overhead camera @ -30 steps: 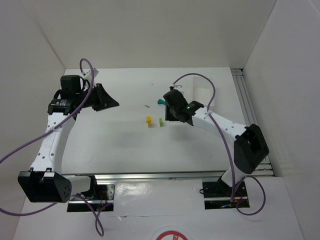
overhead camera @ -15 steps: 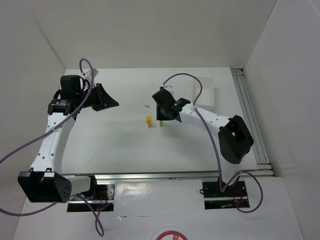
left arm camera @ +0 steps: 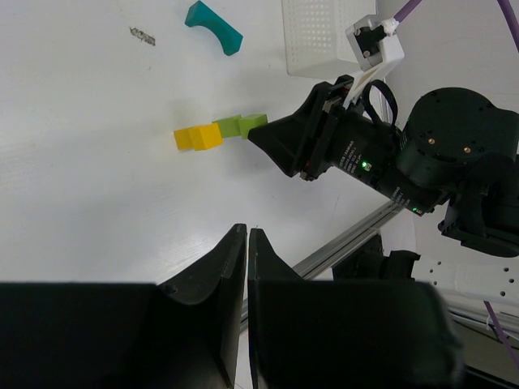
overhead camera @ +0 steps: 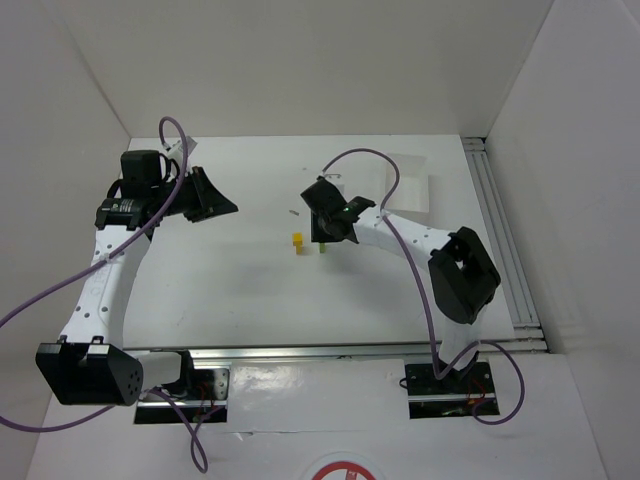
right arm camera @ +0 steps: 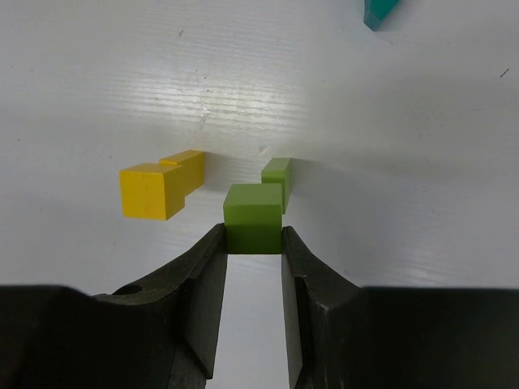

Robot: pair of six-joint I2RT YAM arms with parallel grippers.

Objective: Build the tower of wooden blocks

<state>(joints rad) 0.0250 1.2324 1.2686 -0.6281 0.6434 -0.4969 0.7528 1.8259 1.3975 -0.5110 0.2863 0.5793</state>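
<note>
My right gripper (right arm camera: 254,235) is shut on a lime-green block (right arm camera: 254,217), its fingertips pressing both sides. A second lime-green block (right arm camera: 277,174) sits on the table just beyond it. To their left is the yellow post (right arm camera: 152,192), which shows as two yellow pieces. From above, the yellow post (overhead camera: 297,240) and the green pieces (overhead camera: 322,245) lie at the table's middle, under my right gripper (overhead camera: 325,232). The teal arch (left arm camera: 214,27) lies apart on the table, farther back. My left gripper (left arm camera: 246,232) hangs shut and empty at the left, away from the blocks.
A white rectangular tray (left arm camera: 320,32) stands behind the right arm, toward the back right. A small dark speck (left arm camera: 142,35) lies on the table left of the teal arch. A metal rail (overhead camera: 495,230) runs along the right side.
The right arm has swung left and forward, bringing its gripper over the green piece beside the yellow post and covering the teal arch in the top view. The left arm has stayed still.
</note>
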